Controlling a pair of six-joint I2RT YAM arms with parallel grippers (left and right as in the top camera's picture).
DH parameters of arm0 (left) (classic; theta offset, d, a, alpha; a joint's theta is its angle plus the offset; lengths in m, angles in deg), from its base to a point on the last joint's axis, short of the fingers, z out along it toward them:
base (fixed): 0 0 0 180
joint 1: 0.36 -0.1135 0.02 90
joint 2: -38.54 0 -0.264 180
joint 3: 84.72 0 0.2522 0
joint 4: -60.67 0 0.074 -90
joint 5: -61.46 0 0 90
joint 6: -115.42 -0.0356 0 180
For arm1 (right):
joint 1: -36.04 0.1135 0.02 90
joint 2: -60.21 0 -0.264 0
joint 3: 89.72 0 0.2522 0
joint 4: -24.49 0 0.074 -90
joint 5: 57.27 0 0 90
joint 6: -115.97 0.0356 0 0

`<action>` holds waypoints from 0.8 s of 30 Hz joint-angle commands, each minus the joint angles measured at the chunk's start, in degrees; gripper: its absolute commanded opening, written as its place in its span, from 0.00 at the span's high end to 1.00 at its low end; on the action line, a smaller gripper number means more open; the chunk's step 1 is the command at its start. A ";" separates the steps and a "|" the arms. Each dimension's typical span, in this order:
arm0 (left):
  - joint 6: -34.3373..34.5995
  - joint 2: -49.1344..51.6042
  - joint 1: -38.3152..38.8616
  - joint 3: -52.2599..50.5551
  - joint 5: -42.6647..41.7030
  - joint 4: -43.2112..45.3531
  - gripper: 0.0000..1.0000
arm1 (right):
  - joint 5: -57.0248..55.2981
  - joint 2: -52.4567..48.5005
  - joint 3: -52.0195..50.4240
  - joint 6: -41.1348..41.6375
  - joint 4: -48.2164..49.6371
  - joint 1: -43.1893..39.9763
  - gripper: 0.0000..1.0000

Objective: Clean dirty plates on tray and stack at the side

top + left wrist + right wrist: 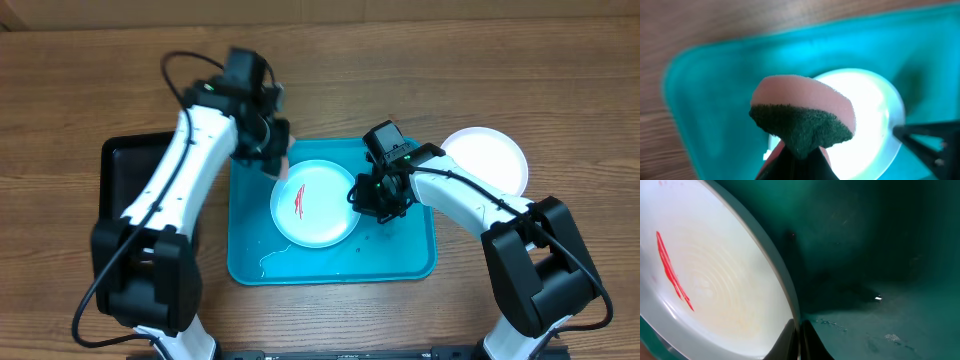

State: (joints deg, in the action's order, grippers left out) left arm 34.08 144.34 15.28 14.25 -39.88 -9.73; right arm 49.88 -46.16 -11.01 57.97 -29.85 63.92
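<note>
1. Overhead view: a white smeared plate lies flat in the middle of the turquoise tray, with a short red smear left of its centre.
2. A second white plate sits off the tray on the wooden tabletop, just beyond the tray's far right corner and apart from the first. No smear shows on it.
3. The right end effector is at the smeared plate's right edge. Seen from the right wrist, its fingers are closed on the rim, and a few droplets glint on the tray floor beside them.
4. The left end effector is clamped on a sponge, pink on one face and dark green scouring pad on the other. The sponge hangs over the plate's far left edge; it does not touch the plate.
5. A black tray lies along the turquoise tray's left side, partly under the left arm.
</note>
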 commanded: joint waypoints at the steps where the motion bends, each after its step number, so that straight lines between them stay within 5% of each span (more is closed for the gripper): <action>1: 1.42 -0.04 3.06 -6.95 0.39 3.85 0.96 | -0.33 -0.28 1.44 0.87 0.28 -0.24 0.96; 13: 9.62 -0.04 5.79 -20.70 11.65 20.15 0.96 | 0.11 -0.28 1.44 0.79 0.42 -0.22 0.96; 15: 8.79 -0.04 5.88 -20.65 7.30 20.31 0.96 | 0.11 -0.28 1.44 0.79 0.42 -0.17 0.96; 20: -6.91 -0.04 6.29 -20.52 -15.17 18.60 0.96 | 0.13 -0.28 1.44 0.74 0.39 -0.17 0.96; 24: -9.25 -0.04 6.49 -20.52 -12.15 17.62 0.96 | 0.52 -0.28 1.44 0.59 0.39 -0.17 0.96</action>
State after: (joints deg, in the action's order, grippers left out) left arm 30.72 144.36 21.43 -5.69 -47.88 7.86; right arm 49.88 -46.16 -11.01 58.67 -29.83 63.87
